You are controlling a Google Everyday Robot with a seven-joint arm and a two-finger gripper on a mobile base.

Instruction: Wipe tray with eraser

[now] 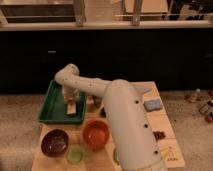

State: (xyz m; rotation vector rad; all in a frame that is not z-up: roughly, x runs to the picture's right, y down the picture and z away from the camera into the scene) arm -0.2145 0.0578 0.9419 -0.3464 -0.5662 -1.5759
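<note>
Gripper [71, 101] first: I have it down inside the tray [50, 107], pointing straight at the tray floor, with the white arm [125, 125] reaching over from the near right of the bench [162, 120] and bending at a rounded elbow above the tray's far rim. Directly under the gripper's tip lies the eraser [71, 109], a small tan block resting on the tray floor on the tray's right half, close to its right rim. The gripper meets the top of the block, but from here I cannot tell whether it is clamped on the block or merely pressing on it. The tray itself is dark green, with a raised rim, and takes up the far left corner of the bench, its long side running from the far edge toward me. Just beyond the tray's near rim, toward the near left corner, stands a maroon bowl [55, 142]. Beside that, nearer the middle of the near edge, is an orange bowl [96, 134], partly bordered by the arm, and a small green cup [76, 155] sits between the two bowls, closest to the near edge. Well apart, toward the right edge, lies a blue-grey pad [152, 105].
</note>
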